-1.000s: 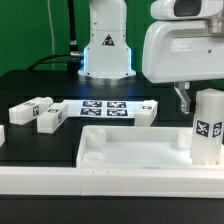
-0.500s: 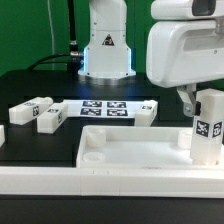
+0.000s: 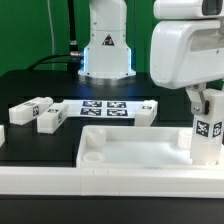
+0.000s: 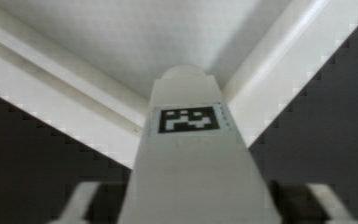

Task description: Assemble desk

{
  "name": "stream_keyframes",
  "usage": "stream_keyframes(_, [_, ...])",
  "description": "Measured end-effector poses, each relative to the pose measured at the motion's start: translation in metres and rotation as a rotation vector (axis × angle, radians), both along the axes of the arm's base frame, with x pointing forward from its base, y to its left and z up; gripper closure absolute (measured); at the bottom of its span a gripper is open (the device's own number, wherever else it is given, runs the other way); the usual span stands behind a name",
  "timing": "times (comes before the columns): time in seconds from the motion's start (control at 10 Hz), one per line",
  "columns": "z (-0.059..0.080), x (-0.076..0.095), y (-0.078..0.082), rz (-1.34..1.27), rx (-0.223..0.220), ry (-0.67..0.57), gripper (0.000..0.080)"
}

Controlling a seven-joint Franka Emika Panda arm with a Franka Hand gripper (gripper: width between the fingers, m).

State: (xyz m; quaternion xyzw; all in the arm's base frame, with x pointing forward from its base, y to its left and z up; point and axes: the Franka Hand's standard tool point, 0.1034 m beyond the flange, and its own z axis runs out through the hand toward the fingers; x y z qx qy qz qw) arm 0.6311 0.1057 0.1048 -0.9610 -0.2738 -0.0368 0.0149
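Turned mostly in place since the earlier frame, the end effector (image 3: 200,102) straddles the upright leg (image 3: 206,132) — long axis 12-to-6, directly beneath — at the desk slab's (image 3: 120,152) 3 o'clock corner; pinch cannot be confirmed.

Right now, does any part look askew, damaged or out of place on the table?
Nothing stands out. One leg stands upright at a corner of the slab, on the exterior view's right, with the tool around it. Other legs lie loose on the table, with no visible damage.
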Motion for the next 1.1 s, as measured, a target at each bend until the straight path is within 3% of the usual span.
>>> stream_keyframes(0.1, [0.0000,0.0000,0.0000,0.000,0.000,0.000,0.0511])
stream_keyframes(0.8, [0.0000,0.0002,-0.0014,-0.385,0.025,0.019,0.0511])
stream_keyframes(1.1, [-0.0003,-0.0009,-0.0030,-0.691,0.048,0.022,0.0509])
